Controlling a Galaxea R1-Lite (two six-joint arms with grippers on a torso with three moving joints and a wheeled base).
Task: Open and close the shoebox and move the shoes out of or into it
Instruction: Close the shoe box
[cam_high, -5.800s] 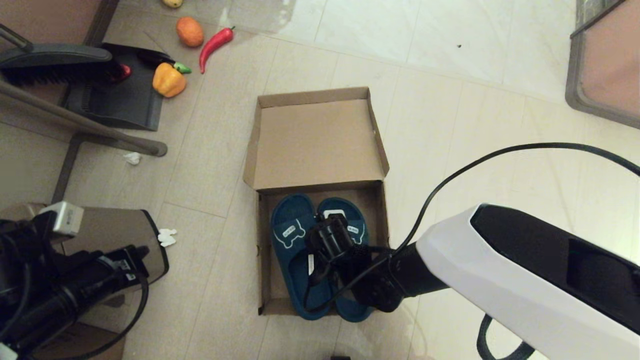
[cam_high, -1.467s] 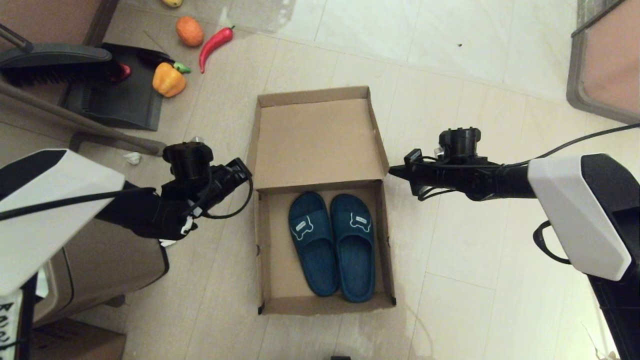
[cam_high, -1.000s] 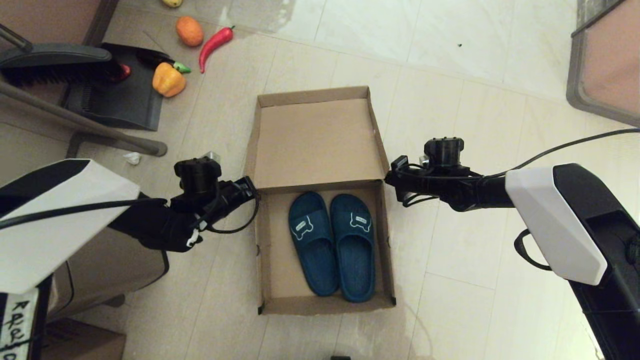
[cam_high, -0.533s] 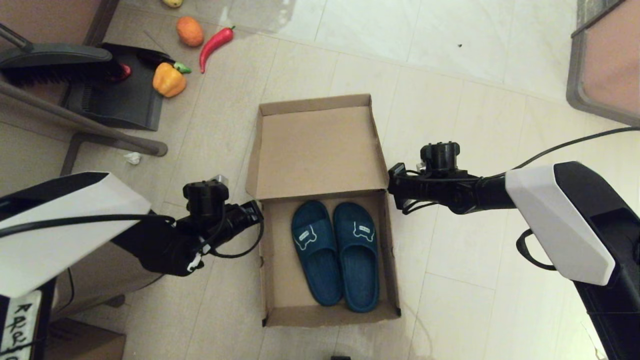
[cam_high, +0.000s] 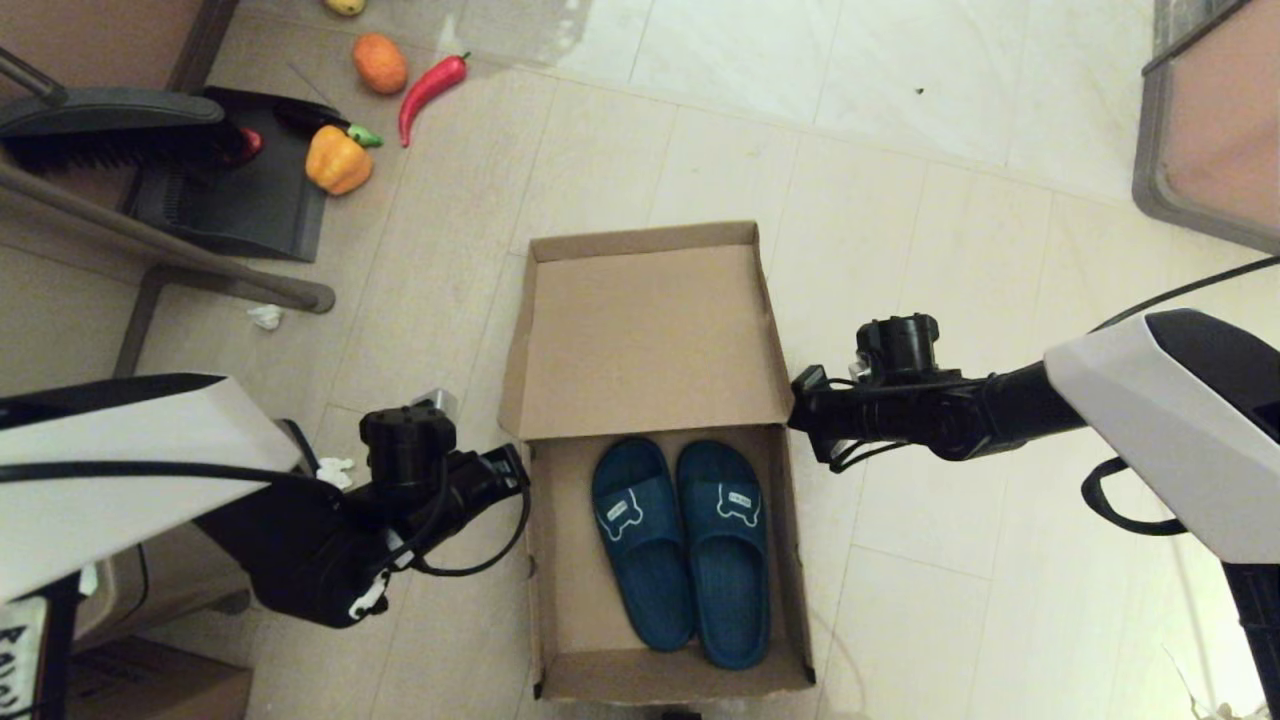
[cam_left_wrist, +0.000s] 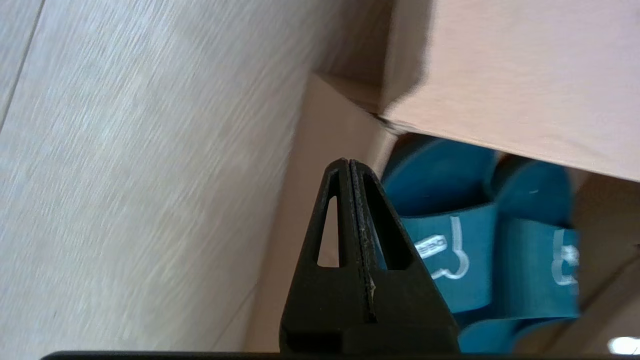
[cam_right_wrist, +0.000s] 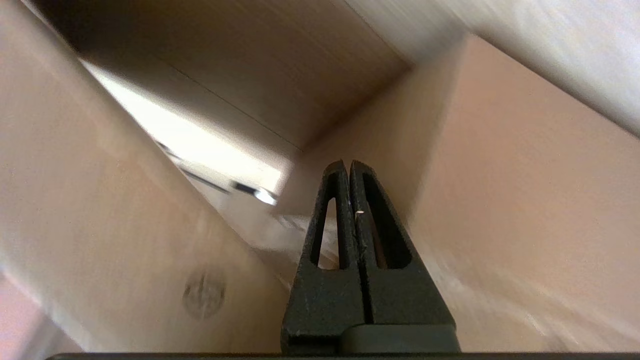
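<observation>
Two teal slippers are seen side by side inside the open shoebox on the floor, its lid raised. The left gripper and right gripper, jaws pressed together, are placed at opposite lid-hinge corners.

Both arms reach inward toward the plain brown cardboard shoebox: the left gripper at its left wall, the right gripper at its right lid corner, fingers pressed together on each.
</observation>
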